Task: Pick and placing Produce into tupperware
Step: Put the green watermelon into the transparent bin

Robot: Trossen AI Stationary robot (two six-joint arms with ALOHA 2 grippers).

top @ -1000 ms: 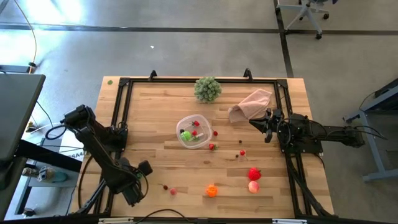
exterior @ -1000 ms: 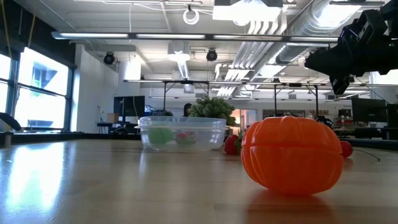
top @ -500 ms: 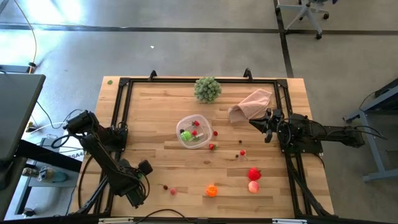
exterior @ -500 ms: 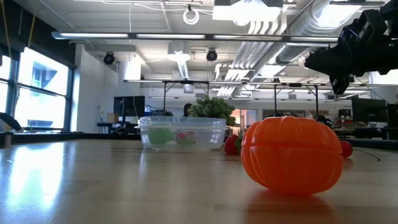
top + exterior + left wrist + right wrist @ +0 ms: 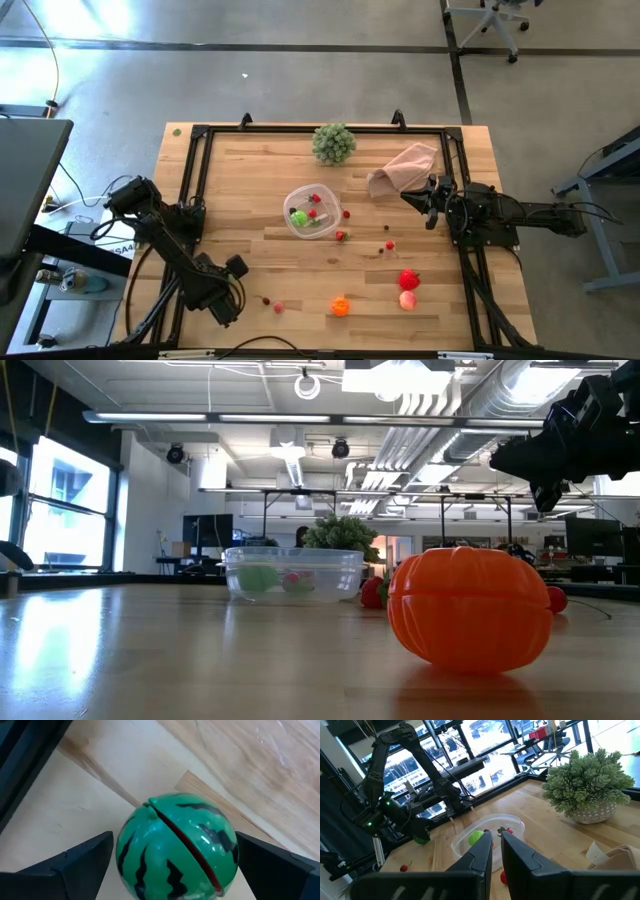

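The left gripper (image 5: 222, 305) hangs over the table's (image 5: 250, 200) near-left corner, fingers (image 5: 75, 865) spread wide either side of a striped melon (image 5: 176, 847) (its seam runs slantwise), hemmed by the frame rail. The tub (image 5: 311, 212) sits mid-table holding a green piece, red berries on the wood beside it. The right gripper (image 5: 429, 201), fingers together, waits by the cloth (image 5: 405, 167).
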